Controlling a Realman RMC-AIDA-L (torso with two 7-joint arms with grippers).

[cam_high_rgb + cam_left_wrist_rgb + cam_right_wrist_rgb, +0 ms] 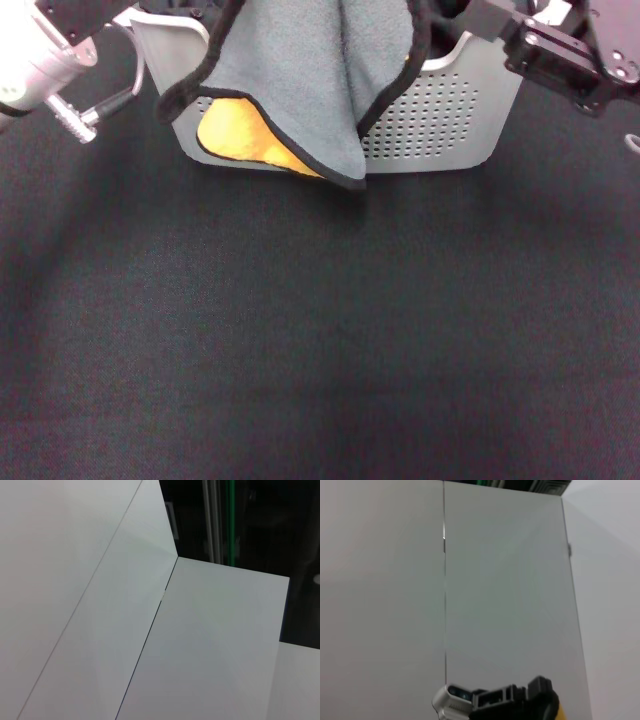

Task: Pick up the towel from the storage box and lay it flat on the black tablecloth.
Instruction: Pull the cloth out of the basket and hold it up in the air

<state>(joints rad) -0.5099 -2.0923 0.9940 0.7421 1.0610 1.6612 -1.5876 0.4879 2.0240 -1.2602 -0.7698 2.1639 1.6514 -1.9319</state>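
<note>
The towel [300, 70] hangs from above the head view, grey face toward me, with a yellow-orange corner [240, 135] and black edging. It drapes down over the front of the light grey storage box [440, 120], and its lowest corner reaches the black tablecloth [320, 330]. My right gripper [468, 14] comes in from the top right and meets the towel's upper right edge, part open. My left arm [40, 60] is at the top left beside the box; its hand is cut off by the view's edge. A black and silver gripper part [495, 702] shows in the right wrist view.
The tablecloth fills the head view in front of the box. Both wrist views show mostly white wall panels [100, 605], with a dark area and a green strip [231, 520] beyond.
</note>
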